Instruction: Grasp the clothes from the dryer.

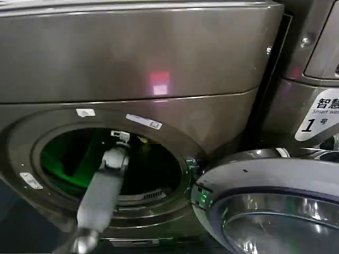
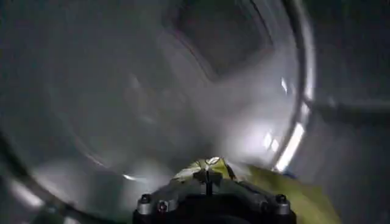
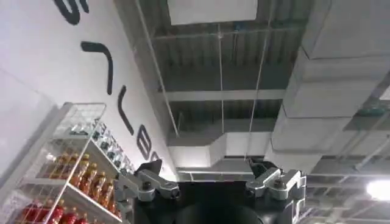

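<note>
Bronze-grey dryer (image 1: 159,58) ahead, porthole at lower left, drum interior lit green. Silver-rimmed glass door (image 1: 270,211) swung open to the near right, beside a neighbouring machine (image 1: 312,69) bearing a white "1" sticker (image 1: 318,117).

Left arm (image 1: 103,190) extended from the near left through the porthole; left gripper (image 2: 207,176) deep inside the drum (image 2: 122,91). Closed on yellow-green clothes (image 2: 292,195), fabric bunched at the fingertips and trailing back beside the gripper body.

Right gripper (image 3: 210,173) outside the dryer, aimed up at the ceiling (image 3: 244,73), near a shelf of bottles (image 3: 67,176). Fingers spread wide, nothing between them.
</note>
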You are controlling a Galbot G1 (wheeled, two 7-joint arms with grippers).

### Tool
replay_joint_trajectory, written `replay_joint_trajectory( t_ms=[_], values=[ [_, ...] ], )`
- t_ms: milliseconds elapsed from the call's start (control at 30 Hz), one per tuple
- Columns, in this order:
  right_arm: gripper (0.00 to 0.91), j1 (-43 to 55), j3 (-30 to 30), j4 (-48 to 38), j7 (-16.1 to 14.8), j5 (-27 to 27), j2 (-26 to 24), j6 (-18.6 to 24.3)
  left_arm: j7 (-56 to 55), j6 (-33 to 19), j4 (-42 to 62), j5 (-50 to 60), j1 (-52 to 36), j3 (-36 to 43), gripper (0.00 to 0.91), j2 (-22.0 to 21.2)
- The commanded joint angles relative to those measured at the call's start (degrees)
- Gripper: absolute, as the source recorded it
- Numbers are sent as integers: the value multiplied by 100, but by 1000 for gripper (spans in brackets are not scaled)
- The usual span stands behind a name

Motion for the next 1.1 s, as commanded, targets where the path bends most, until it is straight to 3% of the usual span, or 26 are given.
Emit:
replay_joint_trajectory(
  t_ms=[33,533,1100],
  values=[
    [907,18,-8,8,-106,1,33,174,-1515,-677,-1060,-470,612,-195,0,-110],
    [907,-20,-18,-36,-152,-4,35,451,-1485,-338,-1594,-837,767,-54,0,-74],
    [907,-56,81,21,-229,-117,32,143,-1261,-32,-1750,-925,879,-94,0,23]
  ],
)
